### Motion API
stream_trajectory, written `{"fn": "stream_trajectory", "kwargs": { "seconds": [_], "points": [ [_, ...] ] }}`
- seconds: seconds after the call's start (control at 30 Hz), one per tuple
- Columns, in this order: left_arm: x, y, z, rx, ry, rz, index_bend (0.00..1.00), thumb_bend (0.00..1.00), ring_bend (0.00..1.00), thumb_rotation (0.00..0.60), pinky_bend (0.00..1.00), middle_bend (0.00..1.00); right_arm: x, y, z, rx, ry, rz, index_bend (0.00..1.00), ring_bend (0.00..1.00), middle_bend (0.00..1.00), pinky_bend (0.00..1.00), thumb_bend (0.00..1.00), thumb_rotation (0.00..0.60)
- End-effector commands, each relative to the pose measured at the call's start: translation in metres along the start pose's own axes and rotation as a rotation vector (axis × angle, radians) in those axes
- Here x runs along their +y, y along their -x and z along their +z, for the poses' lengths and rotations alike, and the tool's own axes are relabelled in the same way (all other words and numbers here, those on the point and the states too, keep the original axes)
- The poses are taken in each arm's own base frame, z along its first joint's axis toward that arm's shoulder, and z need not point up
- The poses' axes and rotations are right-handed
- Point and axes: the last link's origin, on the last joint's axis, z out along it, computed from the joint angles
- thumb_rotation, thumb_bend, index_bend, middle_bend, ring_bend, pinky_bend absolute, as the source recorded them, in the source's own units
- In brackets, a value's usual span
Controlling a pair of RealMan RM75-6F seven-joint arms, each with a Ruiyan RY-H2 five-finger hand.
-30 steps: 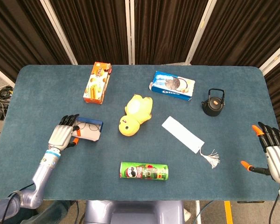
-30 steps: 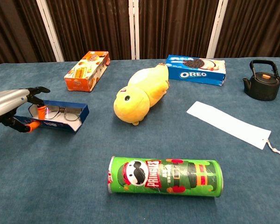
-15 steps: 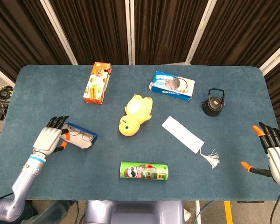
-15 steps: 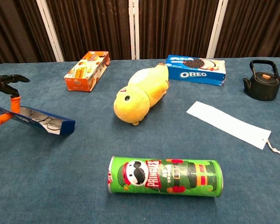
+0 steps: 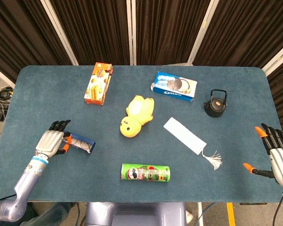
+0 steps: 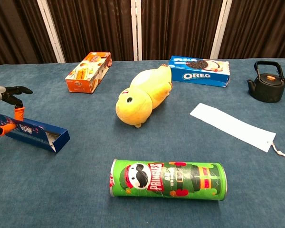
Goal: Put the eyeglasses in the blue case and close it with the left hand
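While the left hand (image 5: 50, 141) sits at the lower left of the head view, its fingers (image 6: 15, 90) are closed around the near end of the blue case (image 5: 80, 143), gripping it from above and below with the orange tips showing at the case's edge. In the chest view the case (image 6: 33, 133) runs from the far left edge toward the lower middle, its free end lying on the blue counter (image 5: 146, 155). Whether the eyeglasses are inside cannot be told from either view; the case's patterned side faces the chest camera and hides its inside.

At the lower right corner of the head view the right hand (image 5: 277, 155) holds nothing, its fingers spread apart and its thumb pointing toward the middle of the frame.

Near the centre lies a yellow plush duck (image 5: 137, 115). Below it, a green Pringles can (image 5: 145, 173) lies on its side. An orange snack box (image 5: 98, 84) is at the upper left, an Oreo box (image 5: 174, 86) at the upper middle, a black kettle (image 5: 215, 104) to its right, and a white bookmark (image 5: 185, 135) with a tassel lies right of centre.
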Motion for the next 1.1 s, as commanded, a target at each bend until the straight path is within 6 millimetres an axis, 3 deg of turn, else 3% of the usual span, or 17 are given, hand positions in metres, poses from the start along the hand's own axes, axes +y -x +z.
{"fn": "stream_trajectory", "kwargs": {
  "seconds": [0.03,0.27,0.5,0.6,0.83,0.97,1.1],
  "points": [
    [0.001,0.005,0.006,-0.009,-0.006,-0.008,0.70,0.49,0.00,0.600,0.00,0.00,0.000,0.000,0.000,0.000,0.000,0.000,0.00,0.00,0.00,0.00,0.00,0.600],
    [0.005,0.012,0.014,0.000,-0.006,-0.042,0.63,0.46,0.00,0.600,0.00,0.00,0.001,-0.001,0.000,0.003,0.002,0.003,0.00,0.00,0.00,0.00,0.00,0.600],
    [0.005,0.012,0.022,0.044,0.000,-0.065,0.11,0.41,0.00,0.600,0.00,0.00,0.000,0.000,0.001,0.000,0.002,-0.001,0.00,0.00,0.00,0.00,0.00,0.600],
    [0.004,0.006,0.027,0.083,-0.003,-0.089,0.01,0.34,0.00,0.600,0.00,0.00,0.001,0.001,0.001,-0.004,0.003,-0.003,0.00,0.00,0.00,0.00,0.00,0.600],
    [-0.003,-0.008,0.026,0.065,0.028,-0.093,0.00,0.19,0.00,0.600,0.00,0.00,0.000,0.002,0.001,-0.006,0.004,-0.003,0.00,0.00,0.00,0.00,0.00,0.600],
    [-0.011,-0.014,0.021,-0.024,0.053,-0.046,0.00,0.02,0.00,0.600,0.00,0.00,0.000,0.002,0.000,-0.008,0.002,0.003,0.00,0.00,0.00,0.00,0.00,0.600],
    [-0.018,-0.011,0.018,-0.071,0.047,-0.015,0.09,0.00,0.00,0.600,0.00,0.00,-0.001,0.002,0.000,-0.008,-0.001,0.002,0.00,0.00,0.00,0.00,0.00,0.600]
  ]
}}
